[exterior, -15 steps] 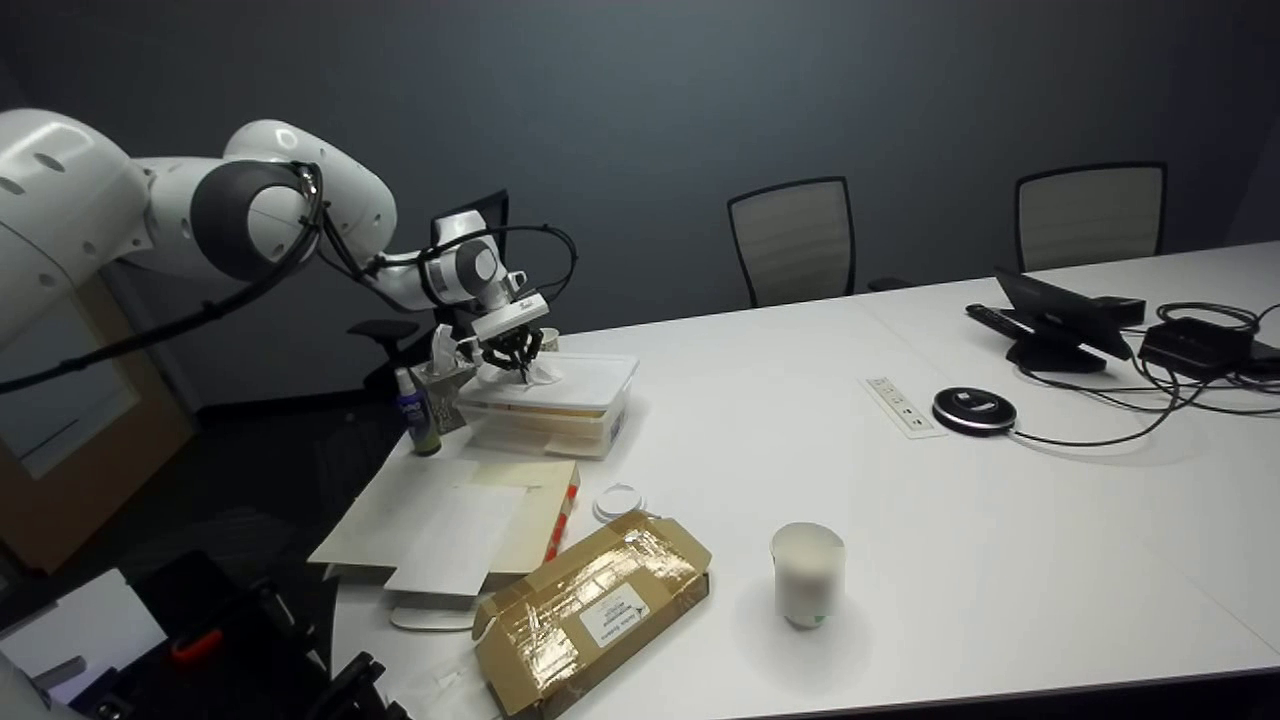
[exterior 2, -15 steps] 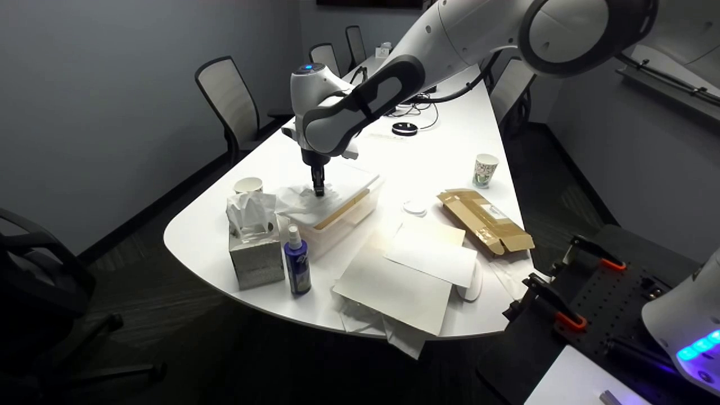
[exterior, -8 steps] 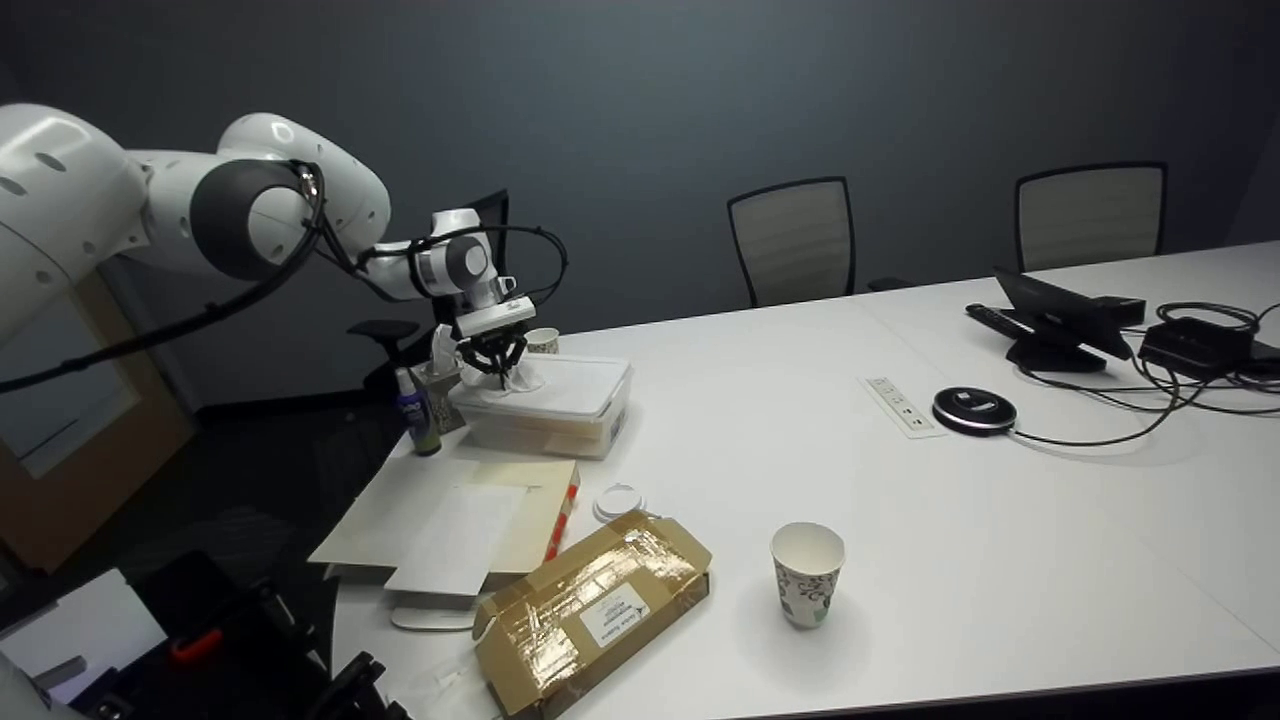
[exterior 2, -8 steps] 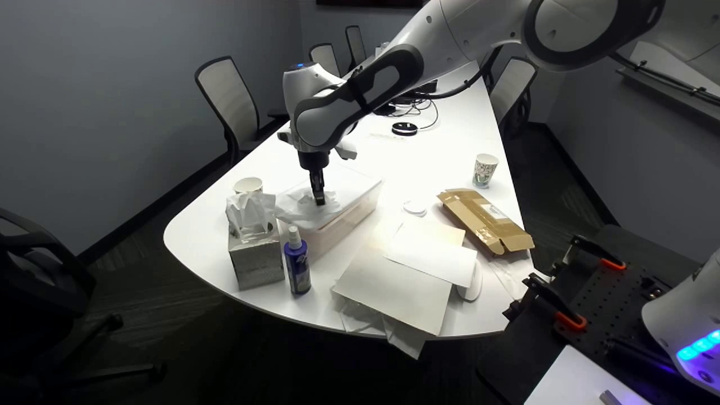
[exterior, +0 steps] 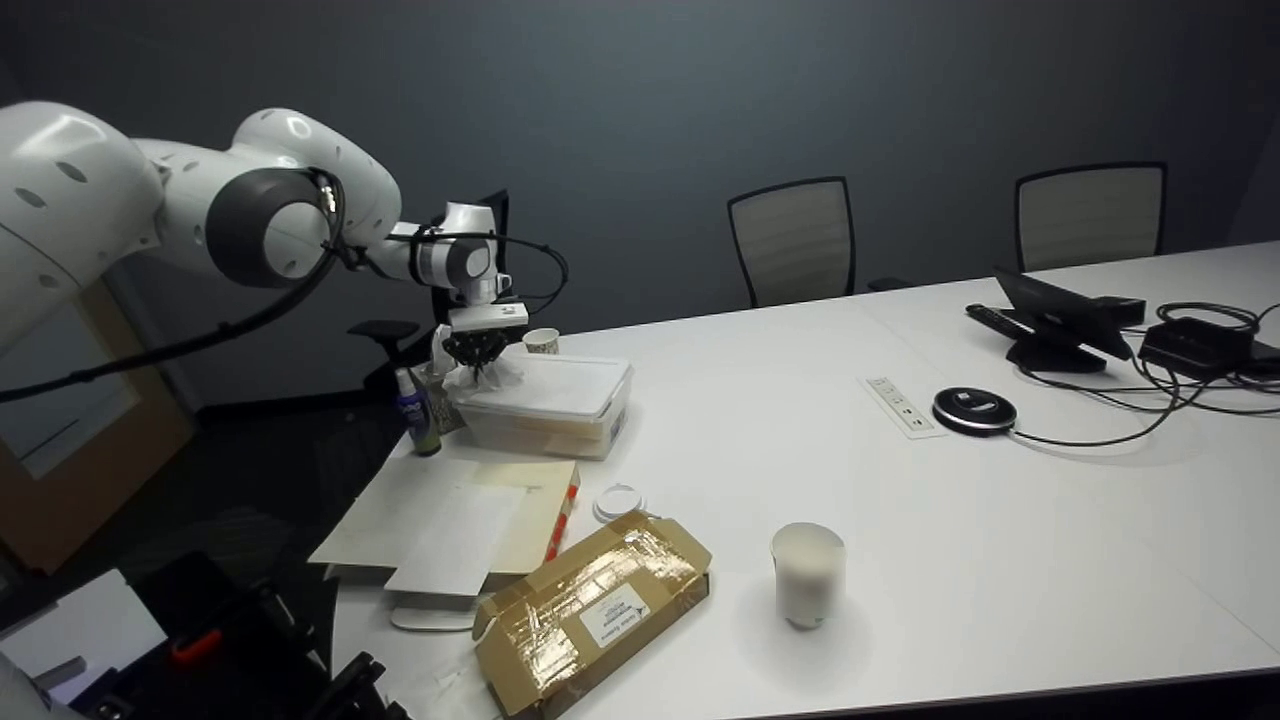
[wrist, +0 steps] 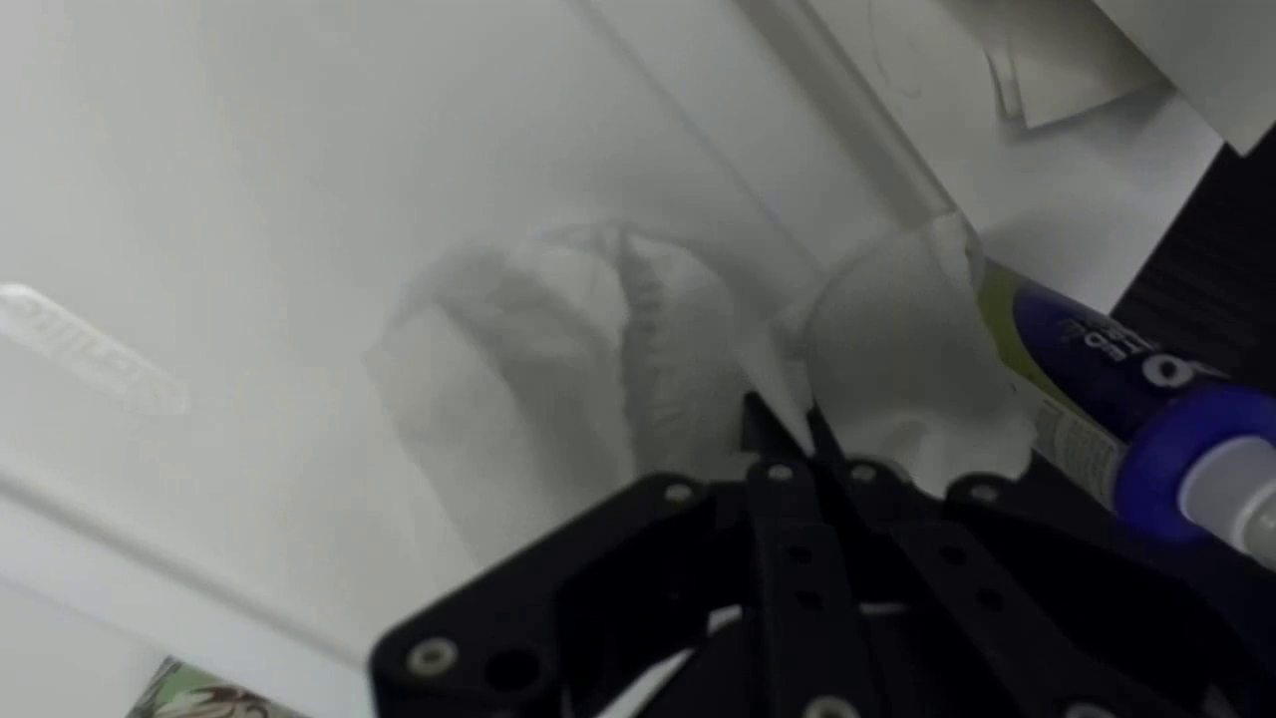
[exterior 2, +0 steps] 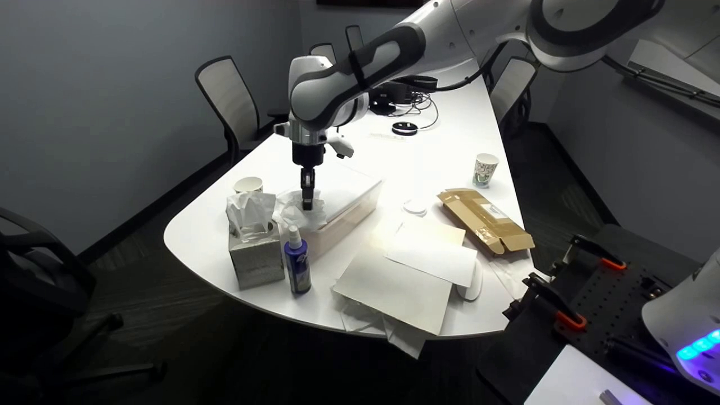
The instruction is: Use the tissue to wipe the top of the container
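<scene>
Office meeting room: long white table (exterior: 1000, 560), mesh-backed chairs (exterior: 795, 245) along its far edge in an exterior view. Socket strip (exterior: 902, 407), corded black puck (exterior: 974, 411), slanted black device (exterior: 1062, 312), all inward from that edge.

Dim walls (exterior: 640, 100), overexposed tabletop (exterior 2: 416, 163), glare on the brown packet (exterior: 575, 590), murky wrist view

In an exterior view, tissue (exterior 2: 292, 212) lies on the container (exterior 2: 351, 197), at its near left end, one fold in the gripper (exterior 2: 307, 206). Tissue box (exterior 2: 256, 267) left of the container; spray bottle (exterior 2: 297, 267) just right of the tissue box; one cup (exterior 2: 248, 184) behind. Papers (exterior 2: 388, 284) right of and nearer than the container, crossing the near edge of the table (exterior 2: 194, 239). Cardboard packet (exterior 2: 485, 222) farther right, second cup (exterior 2: 485, 171) beyond it.
</scene>
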You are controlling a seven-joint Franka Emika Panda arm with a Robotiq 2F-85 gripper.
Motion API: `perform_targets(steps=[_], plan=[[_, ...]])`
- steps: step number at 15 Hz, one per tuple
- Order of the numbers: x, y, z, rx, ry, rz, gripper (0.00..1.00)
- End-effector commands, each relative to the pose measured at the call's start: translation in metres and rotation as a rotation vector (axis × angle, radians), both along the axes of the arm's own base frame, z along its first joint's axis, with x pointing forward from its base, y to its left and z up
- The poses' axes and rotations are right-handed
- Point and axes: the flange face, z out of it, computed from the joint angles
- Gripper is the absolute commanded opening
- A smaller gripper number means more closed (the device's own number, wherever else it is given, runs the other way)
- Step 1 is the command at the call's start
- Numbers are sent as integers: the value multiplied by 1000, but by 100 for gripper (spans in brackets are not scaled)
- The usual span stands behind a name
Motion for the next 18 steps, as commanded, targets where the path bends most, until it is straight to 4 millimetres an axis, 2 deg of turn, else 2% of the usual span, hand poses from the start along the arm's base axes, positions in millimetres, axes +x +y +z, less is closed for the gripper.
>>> perform_targets(steps=[1,5,8,10,14,18], plan=[[1,-12,30,139,11,-29,0],[-9,-30,74,186,19,-83,0],[-26,-42,107,199,56,-127,0],[-45,-48,122,205,118,-177,0],[-98,-58,136,161,303,-295,0],[-164,-72,131,124,536,-374,0]])
